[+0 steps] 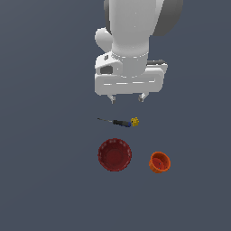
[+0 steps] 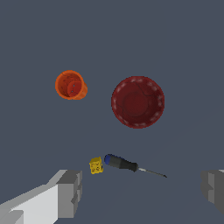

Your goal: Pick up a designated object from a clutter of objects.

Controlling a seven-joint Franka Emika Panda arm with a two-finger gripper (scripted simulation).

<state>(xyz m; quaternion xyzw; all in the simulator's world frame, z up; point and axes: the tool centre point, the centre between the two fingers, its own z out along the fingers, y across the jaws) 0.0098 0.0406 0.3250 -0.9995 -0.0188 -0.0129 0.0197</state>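
Grey, blocky fingers (image 2: 70,192) of the white robot gripper (image 1: 127,97) frame the wrist view, spread wide apart and holding nothing. Between and just beyond them lies the slim screwdriver with the dark blue-and-black handle and thin grey metal shaft (image 2: 130,166), flat on the dark grey table (image 1: 45,180), its handle end just beside the tiny yellow block (image 2: 96,165) — whether they touch is too fine to tell. Farther off sit the dark red round ribbed bowl (image 2: 138,102) and the smaller orange cup (image 2: 71,85), both well apart from the tool.

This looks like the approach step: the gripper hangs above the screwdriver, nothing grasped yet. The next move calls for a straight descent centred on the handle — with the fingers closing across it, clear of the yellow block.
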